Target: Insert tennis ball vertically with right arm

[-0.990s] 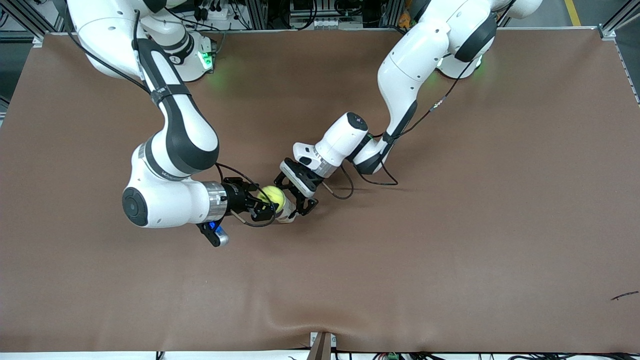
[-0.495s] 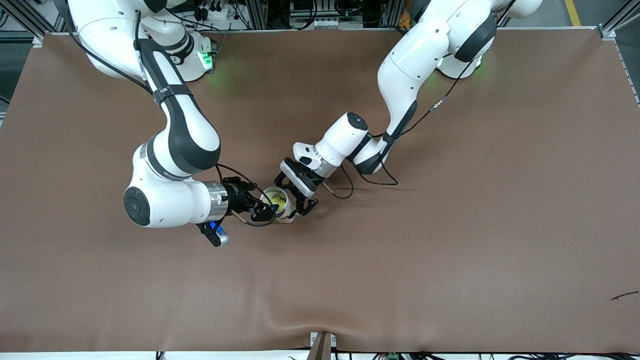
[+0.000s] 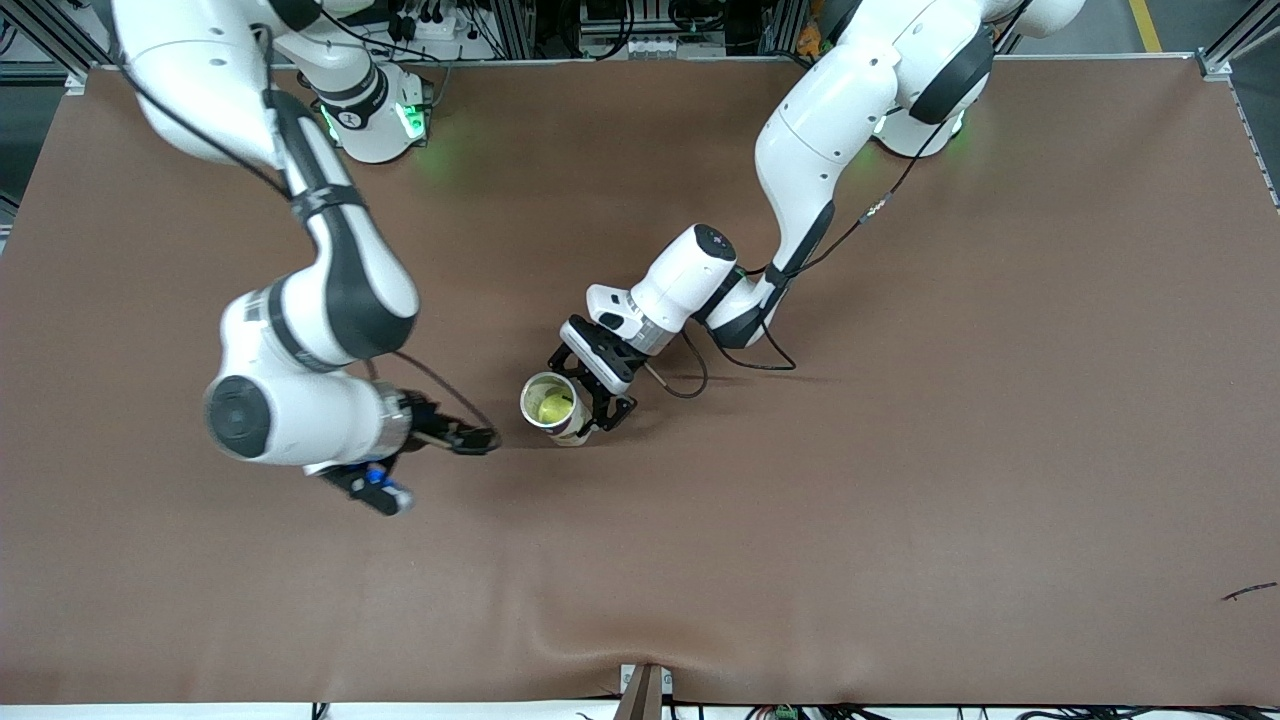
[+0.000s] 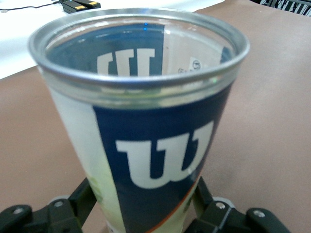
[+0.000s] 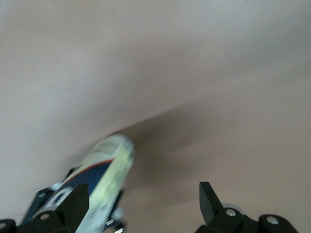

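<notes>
A clear tennis ball can [image 3: 553, 408] with a blue label stands upright on the brown table, mouth up. The yellow tennis ball [image 3: 553, 408] lies inside it. My left gripper [image 3: 590, 395] is shut on the can's side; in the left wrist view the can [image 4: 146, 121] fills the picture between the black fingers [image 4: 77, 204]. My right gripper [image 3: 478, 440] is open and empty, beside the can toward the right arm's end of the table. The right wrist view shows the can [image 5: 104, 179] farther off, past one open fingertip [image 5: 77, 204].
The brown mat [image 3: 900, 450] covers the whole table, with a ripple at its front edge [image 3: 560, 640]. A small dark scrap [image 3: 1248, 592] lies near the front corner at the left arm's end. Both arm bases [image 3: 370, 110] stand along the table's back edge.
The right gripper let go of the ball, which dropped into the can. The right arm then drew away from the can toward its own end of the table. The left arm held still.
</notes>
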### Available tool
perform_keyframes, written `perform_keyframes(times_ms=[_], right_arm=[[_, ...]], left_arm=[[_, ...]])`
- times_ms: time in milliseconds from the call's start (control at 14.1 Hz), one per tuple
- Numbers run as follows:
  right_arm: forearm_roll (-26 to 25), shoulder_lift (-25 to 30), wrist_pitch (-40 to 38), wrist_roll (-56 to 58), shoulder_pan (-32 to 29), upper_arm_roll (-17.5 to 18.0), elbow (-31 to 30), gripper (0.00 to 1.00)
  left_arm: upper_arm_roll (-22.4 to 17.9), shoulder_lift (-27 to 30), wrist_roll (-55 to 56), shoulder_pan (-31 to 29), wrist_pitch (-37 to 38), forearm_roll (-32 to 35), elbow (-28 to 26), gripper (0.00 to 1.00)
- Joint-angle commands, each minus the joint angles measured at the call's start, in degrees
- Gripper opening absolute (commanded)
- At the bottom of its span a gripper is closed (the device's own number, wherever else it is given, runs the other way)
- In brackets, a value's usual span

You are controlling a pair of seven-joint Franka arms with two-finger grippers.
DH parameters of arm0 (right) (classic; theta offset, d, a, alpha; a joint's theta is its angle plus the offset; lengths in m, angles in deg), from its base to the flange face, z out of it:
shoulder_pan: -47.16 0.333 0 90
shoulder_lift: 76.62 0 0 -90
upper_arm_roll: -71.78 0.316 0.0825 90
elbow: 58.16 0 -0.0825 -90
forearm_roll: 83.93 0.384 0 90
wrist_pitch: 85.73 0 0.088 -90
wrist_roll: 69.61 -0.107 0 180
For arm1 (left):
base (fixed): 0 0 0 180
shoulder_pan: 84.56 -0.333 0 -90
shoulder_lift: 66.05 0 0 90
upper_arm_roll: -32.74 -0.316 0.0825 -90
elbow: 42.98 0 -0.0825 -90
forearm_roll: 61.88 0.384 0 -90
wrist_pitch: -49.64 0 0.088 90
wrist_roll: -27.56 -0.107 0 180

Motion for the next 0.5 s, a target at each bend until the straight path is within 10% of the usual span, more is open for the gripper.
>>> perform_keyframes(times_ms=[0,424], right_arm=[[-1.54,5.88,-0.44,11.15,-6.24,0.88,-6.41,1.0],[-9.24,23.09,-0.44,29.19,-14.25,0.36,-21.26,1.0]], left_arm=[[-0.01,-0.37,-0.5,0.31,-1.73,-0.57,-0.45,0.87],[-0.01,-0.37,-0.41,0.31,-2.61,-0.48,-1.59,1.0]])
